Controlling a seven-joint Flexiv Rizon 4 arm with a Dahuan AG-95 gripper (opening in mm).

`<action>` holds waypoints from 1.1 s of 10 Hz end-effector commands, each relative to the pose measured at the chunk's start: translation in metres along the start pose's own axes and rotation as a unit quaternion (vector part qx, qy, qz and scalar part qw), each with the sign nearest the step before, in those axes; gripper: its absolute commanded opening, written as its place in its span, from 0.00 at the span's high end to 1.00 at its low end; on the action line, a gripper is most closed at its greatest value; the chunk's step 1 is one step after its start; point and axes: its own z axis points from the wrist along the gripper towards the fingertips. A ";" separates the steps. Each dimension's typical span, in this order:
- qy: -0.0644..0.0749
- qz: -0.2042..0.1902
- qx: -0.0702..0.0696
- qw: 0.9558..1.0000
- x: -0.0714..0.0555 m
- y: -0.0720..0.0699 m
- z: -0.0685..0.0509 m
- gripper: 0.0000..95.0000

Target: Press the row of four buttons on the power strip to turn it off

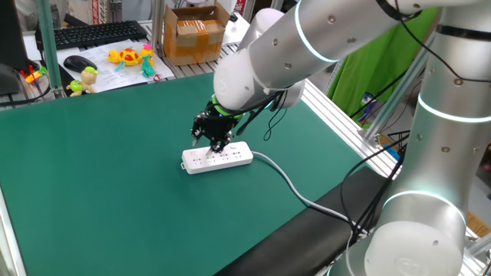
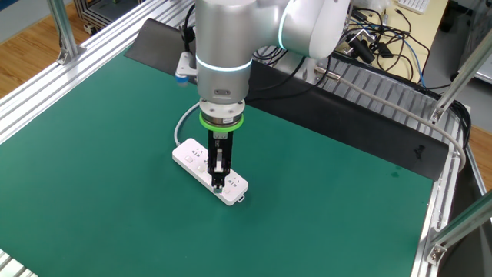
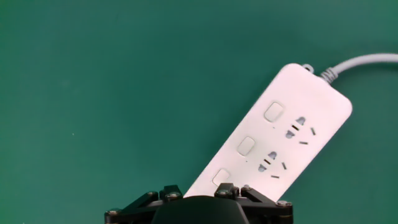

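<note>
Pincer (image 2: 220, 183) partly open, grasping nothing, tip over the far end of the power strip (image 1: 218, 157): press straight down on each of the row of four buttons (image 3: 247, 147), working toward the cable (image 1: 295, 187) end.

The tabletop (image 1: 92, 176) is dark green, plain, w/ no pattern. The power strip (image 3: 323, 109) is white w/ dark grey socket holes; its cable (image 1: 288, 182) is pale grey. The row of four buttons (image 3: 247, 147) is white, slightly greyer than the strip's body. The gripper (image 2: 219, 181) is black; above it sits a bright green ring (image 2: 221, 121). The arm (image 2: 223, 46) is silver-grey & white, w/ a pale glowing band. Behind the tabletop: black keyboard (image 1: 92, 34), brown cardboard box (image 1: 197, 34), yellow toy (image 1: 126, 56).
</note>
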 end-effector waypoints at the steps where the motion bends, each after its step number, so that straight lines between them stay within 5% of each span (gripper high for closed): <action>1: 0.000 -0.003 -0.001 1.000 -0.002 0.003 0.001 0.60; 11: 0.004 -0.019 0.004 1.000 -0.006 0.002 0.004 0.60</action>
